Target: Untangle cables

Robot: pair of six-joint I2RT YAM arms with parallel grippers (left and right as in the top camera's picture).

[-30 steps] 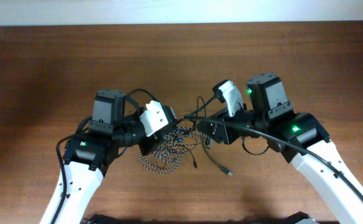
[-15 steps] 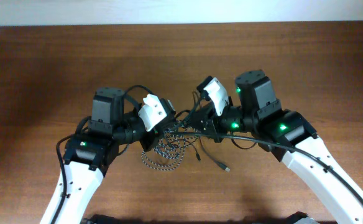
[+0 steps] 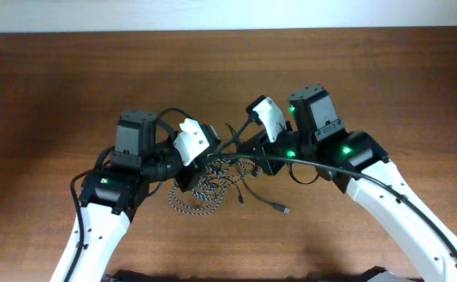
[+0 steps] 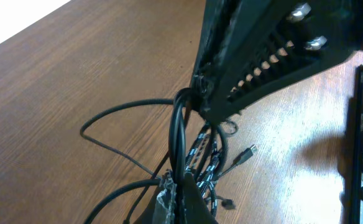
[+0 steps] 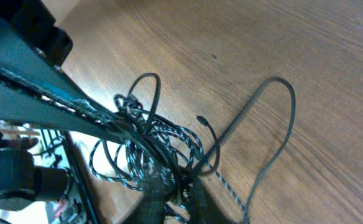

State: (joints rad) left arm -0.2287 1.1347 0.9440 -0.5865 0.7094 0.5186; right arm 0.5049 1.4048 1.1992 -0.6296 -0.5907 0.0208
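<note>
Tangled cables [image 3: 209, 188] hang above the wooden worktop [image 3: 369, 78] between both hands: a braided speckled cable [image 4: 199, 149] and a thin black cable [image 4: 178, 140]. The left hand [image 4: 180, 190] clamps the cables, and the right hand [image 5: 174, 186] seems pinched shut on the black cable.

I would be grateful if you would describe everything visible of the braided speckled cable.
The braided cable is a thin, flexible cord in a black-and-white speckled woven sheath. It hangs bunched in loose, overlapping loops above the wooden table between the two arms. Several strands rise into the shut left end effector. The plain black cable threads through its loops and touches it. Its plug ends cannot be made out.
</note>
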